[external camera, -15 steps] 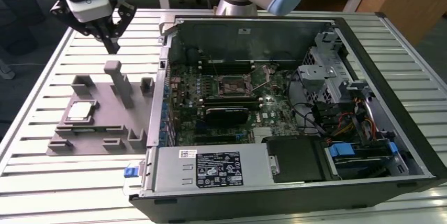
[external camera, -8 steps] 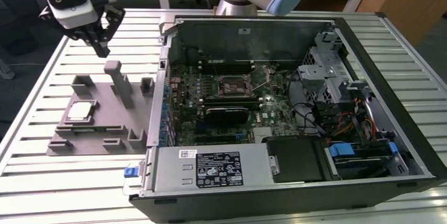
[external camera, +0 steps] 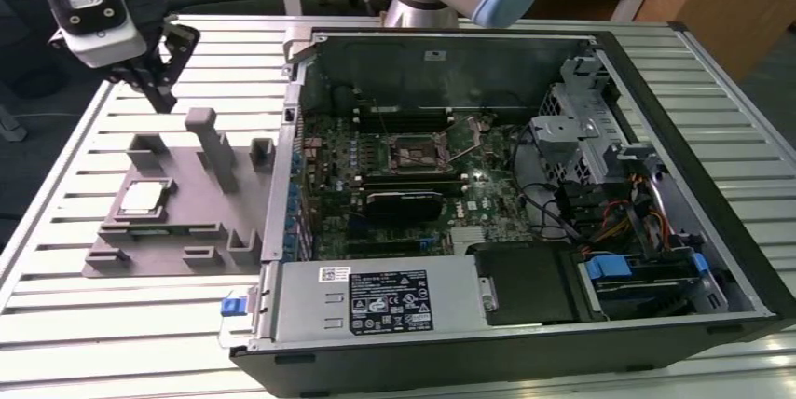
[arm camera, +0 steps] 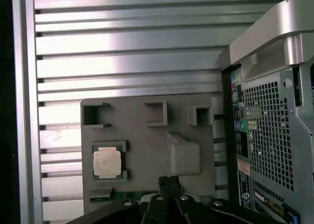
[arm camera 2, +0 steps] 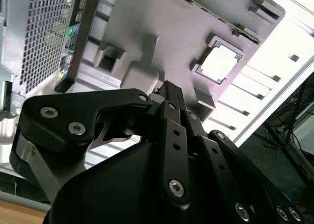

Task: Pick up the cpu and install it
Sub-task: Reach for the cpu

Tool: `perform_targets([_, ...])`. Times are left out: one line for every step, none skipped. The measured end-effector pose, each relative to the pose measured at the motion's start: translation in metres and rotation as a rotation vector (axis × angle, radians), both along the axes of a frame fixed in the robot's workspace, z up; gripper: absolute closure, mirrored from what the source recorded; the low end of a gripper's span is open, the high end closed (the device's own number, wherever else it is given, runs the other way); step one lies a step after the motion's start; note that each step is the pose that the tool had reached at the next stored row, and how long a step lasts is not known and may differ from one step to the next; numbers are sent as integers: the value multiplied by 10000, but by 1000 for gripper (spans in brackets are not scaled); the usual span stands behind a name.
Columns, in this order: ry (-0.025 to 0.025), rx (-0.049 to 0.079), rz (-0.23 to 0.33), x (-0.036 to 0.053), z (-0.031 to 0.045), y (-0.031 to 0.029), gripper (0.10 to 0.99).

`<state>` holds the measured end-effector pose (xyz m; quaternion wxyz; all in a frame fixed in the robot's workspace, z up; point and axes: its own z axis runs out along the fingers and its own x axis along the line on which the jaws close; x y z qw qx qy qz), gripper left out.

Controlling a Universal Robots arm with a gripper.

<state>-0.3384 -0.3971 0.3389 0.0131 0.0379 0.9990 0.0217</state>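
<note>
- Black and built of bolted links under a white wrist, the gripper (external camera: 159, 99) has its two fingers drawn together with nothing between them. In the first wrist view the gripper (arm camera: 169, 180) ends in one narrow tip.
- It hangs in the air over the slatted aluminium table (external camera: 50, 315), toward the far corner on the exterior view's left. It sits above the grey plastic holder block (external camera: 186, 231) and is clear of it.
- Below it, the cpu (external camera: 141, 196), a small flat square chip with a silvery top and dark green rim, lies flat in a square recess of the holder block. That recess is on the side nearest the table's edge at the exterior view's left. In the second wrist view the cpu (arm camera 2: 219, 62) is well apart from the fingertips, and nothing touches it.
- Further off, the open black computer case (external camera: 696, 231) lies on its side across the middle of the table. The black square socket (external camera: 415, 154) with its metal frame sits on the green motherboard inside.
- I judge that the task has barely begun. The cpu is not yet lifted, so both the pickup and the installation remain.
- Whether the socket frame stands open or latched is too small to tell, and so are the cpu's corner marks.
- The arm is cut off at the exterior view's top edge. In the first wrist view the gripper's body covers the near rim of the holder block.
</note>
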Motion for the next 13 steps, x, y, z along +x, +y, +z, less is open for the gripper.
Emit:
perform_targets([2, -1, 0, -22, -17, 0, 980])
perform_targets([0, 0, 0, -43, -36, 0, 980])
perform_targets([-1, 1, 1, -61, -55, 0, 980])
perform_targets([0, 0, 1, -81, -72, 0, 980])
perform_targets([1, 0, 1, -100, -90, 0, 980])
perform_targets([0, 0, 0, -120, -108, 0, 980])
perform_targets([0, 0, 1, -139, -126, 0, 980])
perform_targets([1, 0, 1, -157, -146, 0, 980])
perform_targets([1, -1, 1, -175, -164, 0, 980])
perform_targets([1, -1, 1, -193, -181, 0, 980])
perform_targets([1, -1, 1, -212, -199, 0, 980])
perform_targets([1, -1, 1, -230, -218, 0, 980])
perform_targets([1, -1, 1, -250, -235, 0, 980])
